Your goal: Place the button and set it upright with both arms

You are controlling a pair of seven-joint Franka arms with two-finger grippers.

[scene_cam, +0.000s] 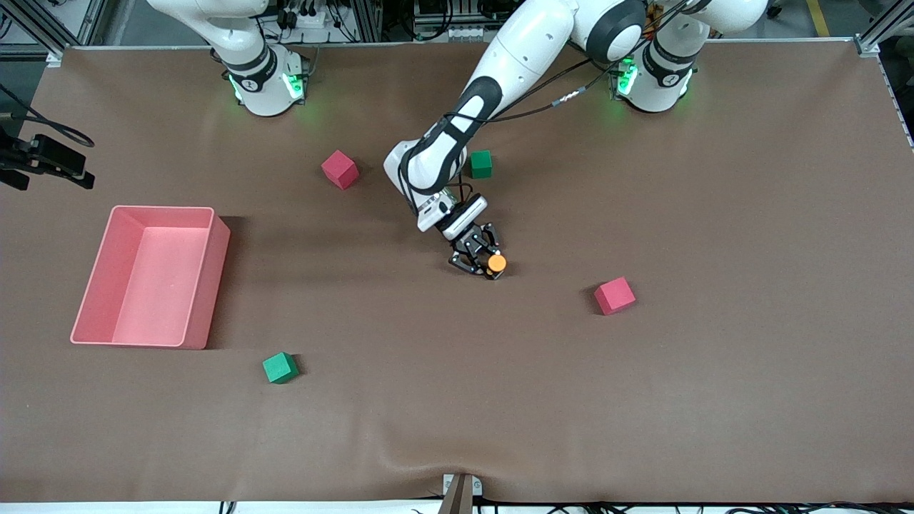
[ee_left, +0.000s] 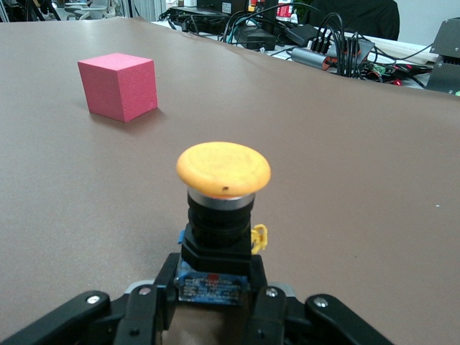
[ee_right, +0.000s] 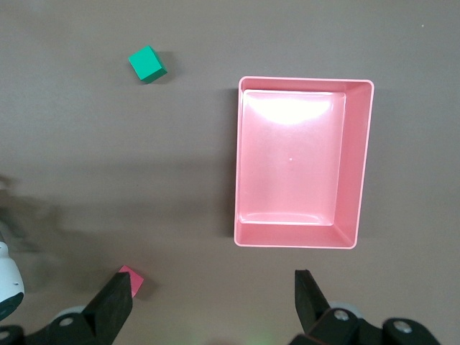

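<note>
Front view shows a brown table with two white robot arms based along one edge. The left arm reaches to the middle of the table, and the left gripper is down at the surface, its black fingers closed on the dark base of the button. The button stands upright on the table, orange cap on top. A red cube sits near it, toward the left arm's end of the table. Another red cube and a green cube lie nearer the robot bases; a second green cube lies nearer the front camera, close to an empty pink bin at the right arm's end.

The right arm waits, mostly out of frame; the right gripper hangs high over the table beside the bin, fingers spread apart and empty.

Risk, as a judgement: the button looks top-heavy, with a wide cap on a narrow body. If the fingers open unevenly or drag while lifting away, they could tip it over onto its side.
</note>
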